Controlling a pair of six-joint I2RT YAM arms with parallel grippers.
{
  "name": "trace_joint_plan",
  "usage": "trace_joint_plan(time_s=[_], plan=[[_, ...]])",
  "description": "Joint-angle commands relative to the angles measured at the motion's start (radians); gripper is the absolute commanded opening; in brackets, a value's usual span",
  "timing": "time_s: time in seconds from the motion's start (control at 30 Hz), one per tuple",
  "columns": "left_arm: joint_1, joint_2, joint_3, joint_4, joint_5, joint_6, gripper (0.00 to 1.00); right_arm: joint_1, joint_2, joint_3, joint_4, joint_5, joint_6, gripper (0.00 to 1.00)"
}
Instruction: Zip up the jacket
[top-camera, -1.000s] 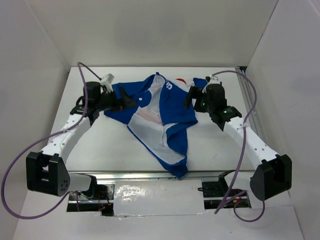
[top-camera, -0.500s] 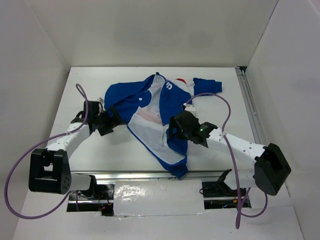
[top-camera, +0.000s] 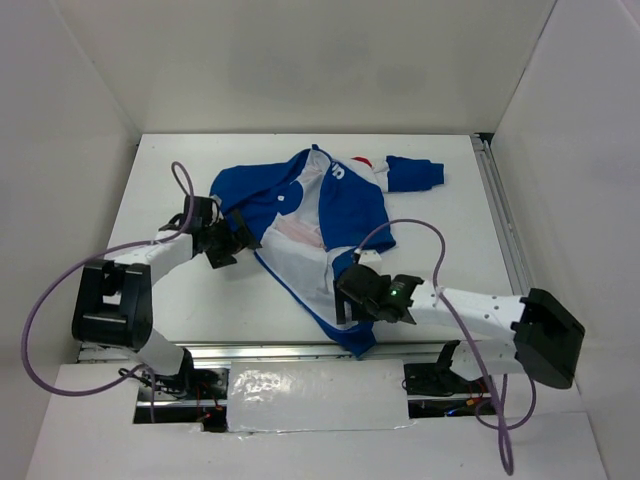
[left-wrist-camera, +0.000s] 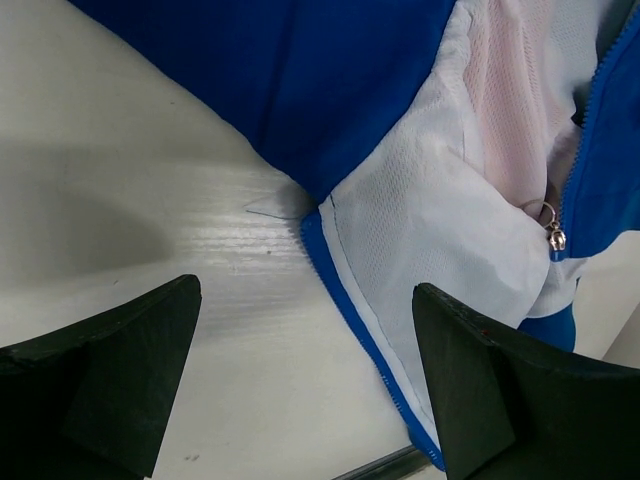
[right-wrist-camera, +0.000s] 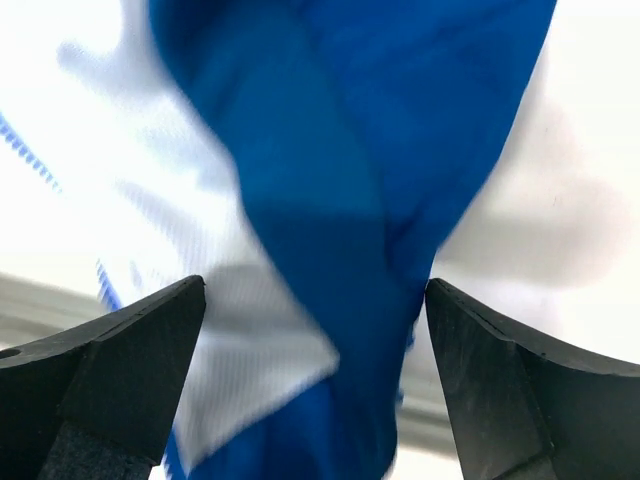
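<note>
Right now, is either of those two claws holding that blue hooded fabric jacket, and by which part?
Nothing is held. The left gripper and the right gripper both hover open over the royal-blue hooded fabric jacket, with no cloth pinched between them.

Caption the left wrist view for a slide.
Open left hand above the unzipped jacket's white lining and silver zipper pull.

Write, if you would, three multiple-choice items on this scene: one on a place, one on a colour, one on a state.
1. The right gripper is over: A the far sleeve; B the jacket's near end; C bare table.
2. The jacket's lining is: A yellow; B black; C white.
3. The left gripper is: A open, empty; B shut on a sleeve; C shut on the zipper pull.
Answers: 1 B, blue fabric lies under its fingers; 2 C, white mesh shows inside; 3 A, its fingers stand wide apart, nothing between.
</note>
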Motion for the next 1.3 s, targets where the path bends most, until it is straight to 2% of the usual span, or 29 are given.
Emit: trace_joint_plan(time_s=[0.0, 0.17, 0.3, 0.33, 0.47, 0.5, 0.53, 0.6, 0.63, 0.67, 0.7, 0.73, 0.87, 1.0, 1.07, 1.13, 1.17, 1.27], plan=[[-0.018, 0.023, 0.029, 0.047, 0.014, -0.023, 0.99, 0.041, -0.117, -0.017, -0.068, 0.053, 0.063, 0.98], [-0.042, 0.093, 0.069, 0.05, 0.001, -0.024, 0.95, -0.016, -0.214, 0.07, -0.027, 0.122, -0.026, 0.98], [-0.058, 0.156, 0.095, 0.052, -0.002, -0.026, 0.84, -0.131, -0.115, 0.183, 0.029, 0.105, -0.115, 0.98], [-0.062, 0.164, 0.098, 0.055, 0.003, -0.029, 0.76, -0.145, -0.078, 0.249, 0.026, 0.137, -0.133, 0.97], [-0.064, 0.184, 0.097, 0.075, 0.023, -0.023, 0.55, -0.162, 0.169, 0.426, 0.019, 0.246, -0.184, 0.95], [-0.064, 0.187, 0.095, 0.081, 0.035, -0.02, 0.52, -0.168, 0.211, 0.453, 0.031, 0.246, -0.225, 0.95], [-0.065, 0.187, 0.095, 0.084, 0.04, -0.015, 0.43, -0.171, 0.257, 0.517, 0.036, 0.237, -0.242, 0.95], [-0.065, 0.187, 0.097, 0.095, 0.053, -0.009, 0.33, -0.211, 0.393, 0.623, 0.027, 0.174, -0.279, 0.94], [-0.067, 0.187, 0.1, 0.093, 0.055, -0.01, 0.21, -0.22, 0.435, 0.653, 0.021, 0.165, -0.284, 0.94], [-0.065, 0.184, 0.104, 0.089, 0.055, -0.006, 0.16, -0.238, 0.508, 0.686, 0.003, 0.146, -0.29, 0.93], [-0.064, 0.184, 0.104, 0.09, 0.06, -0.001, 0.05, -0.245, 0.54, 0.734, -0.004, 0.151, -0.29, 0.93], [-0.062, 0.178, 0.104, 0.088, 0.057, -0.001, 0.0, -0.249, 0.57, 0.753, -0.005, 0.131, -0.293, 0.93], [-0.05, 0.146, 0.089, 0.098, 0.075, 0.011, 0.0, -0.249, 0.685, 0.832, -0.004, 0.071, -0.348, 0.94], [-0.038, 0.1, 0.072, 0.102, 0.07, 0.02, 0.0, -0.243, 0.78, 0.875, -0.062, 0.114, -0.318, 0.94], [-0.032, 0.069, 0.066, 0.096, 0.052, 0.02, 0.0, -0.243, 0.777, 0.853, -0.076, 0.14, -0.291, 0.9], [-0.021, 0.044, 0.06, 0.095, 0.049, 0.017, 0.0, -0.252, 0.73, 0.816, -0.044, 0.157, -0.271, 0.79], [-0.012, 0.04, 0.057, 0.096, 0.052, 0.02, 0.0, -0.258, 0.704, 0.769, -0.028, 0.163, -0.259, 0.6], [-0.003, 0.037, 0.054, 0.084, 0.052, 0.014, 0.0, -0.266, 0.589, 0.681, 0.016, 0.22, -0.23, 0.41]])
